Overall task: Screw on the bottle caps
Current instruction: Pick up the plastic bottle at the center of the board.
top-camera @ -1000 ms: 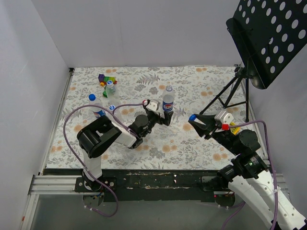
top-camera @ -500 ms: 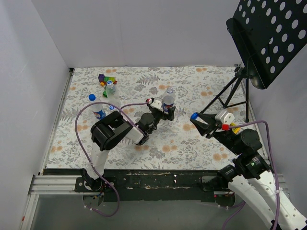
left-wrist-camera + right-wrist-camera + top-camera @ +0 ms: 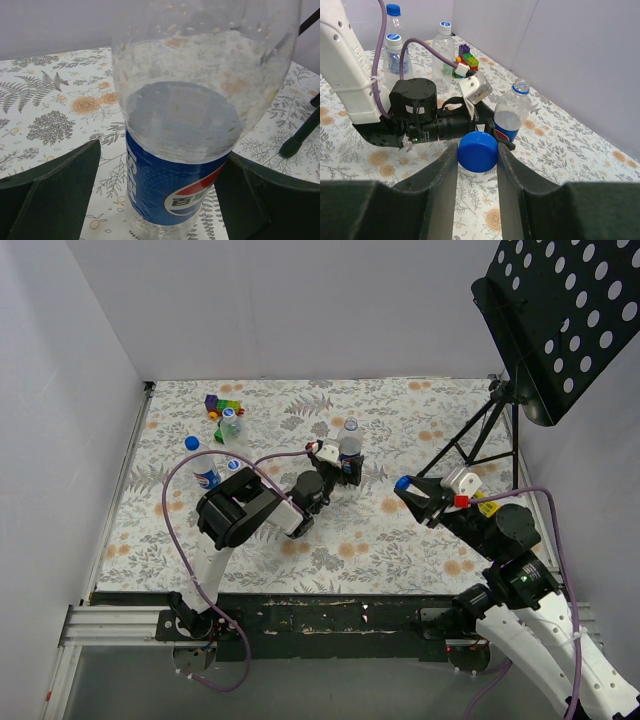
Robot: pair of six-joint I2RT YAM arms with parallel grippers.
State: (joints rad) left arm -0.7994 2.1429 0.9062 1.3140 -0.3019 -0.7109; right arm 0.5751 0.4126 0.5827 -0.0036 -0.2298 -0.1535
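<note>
Blue cap (image 3: 478, 151) between right fingers (image 3: 443, 172) (pinched)

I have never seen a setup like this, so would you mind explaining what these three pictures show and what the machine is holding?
These are two robot arms bolted at the near edge of a table with a flowered cloth, each ending in a two-finger gripper. The wide picture looks down from above and behind them. The other two come from cameras on the wrists, so the dark shapes at the bottom are that arm's own fingers. The right gripper pinches a blue cap. The left gripper has a finger on each side of an open Pepsi bottle; whether it squeezes, I cannot tell. At the far left stand three more bottles beside toy blocks, and a black music stand is at the right.
</note>
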